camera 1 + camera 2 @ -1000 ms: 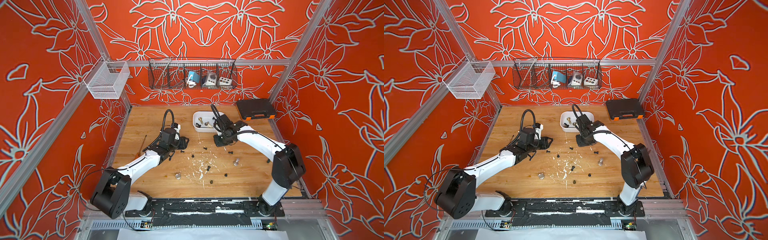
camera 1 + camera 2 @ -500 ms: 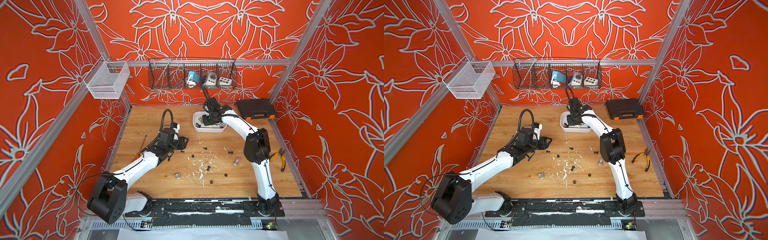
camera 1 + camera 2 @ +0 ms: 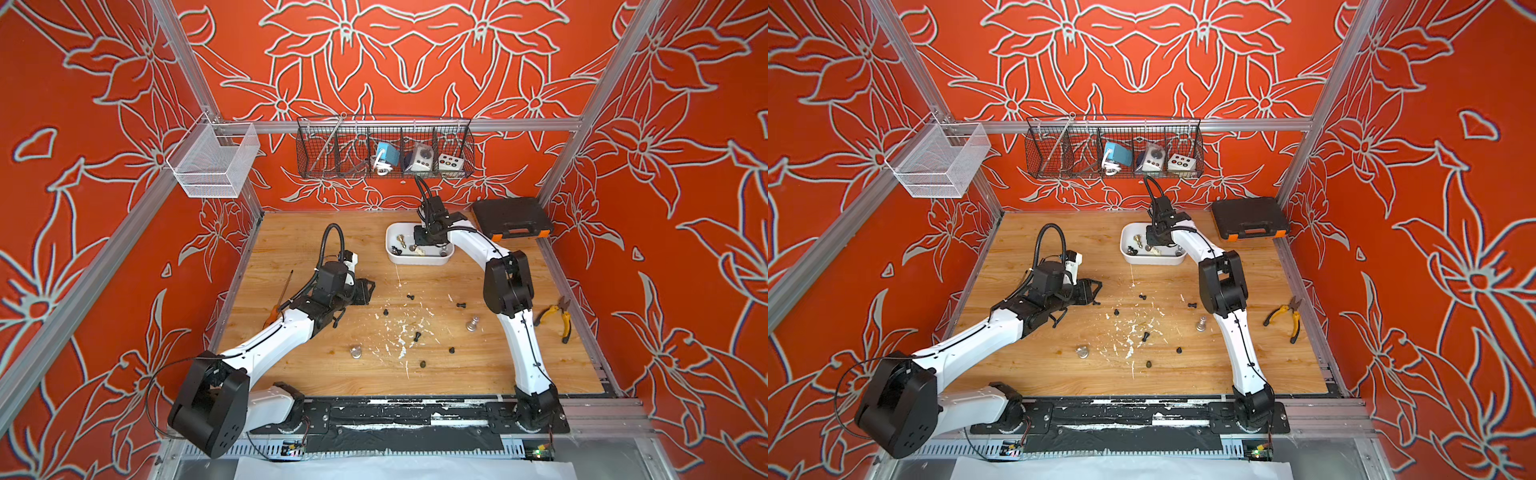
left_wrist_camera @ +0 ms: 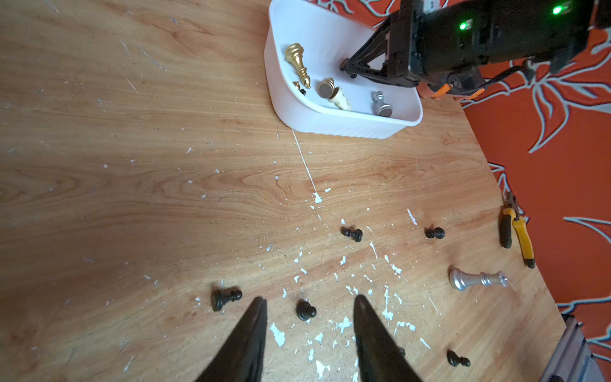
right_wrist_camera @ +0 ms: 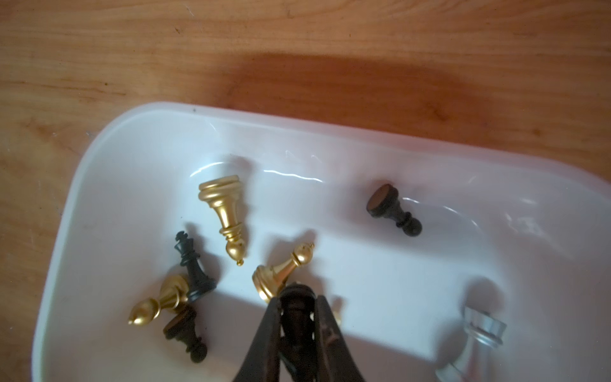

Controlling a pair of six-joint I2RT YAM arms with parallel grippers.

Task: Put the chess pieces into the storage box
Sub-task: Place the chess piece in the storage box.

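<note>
Storage box [image 3: 417, 260] — right fingers [image 5: 264, 337] moved over it, pinching black piece [image 5: 296, 317], left fingers [image 4: 244, 340] spread.

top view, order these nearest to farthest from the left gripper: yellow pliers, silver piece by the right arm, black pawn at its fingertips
1. black pawn, just ahead of the left gripper
2. silver piece, beside the right arm
3. yellow pliers, beyond that arm, far right

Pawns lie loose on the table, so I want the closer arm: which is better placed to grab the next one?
Left. The left end effector hangs open with a black pawn framed between its fingertips; the right end effector is shut on a black piece over the storage box.
</note>
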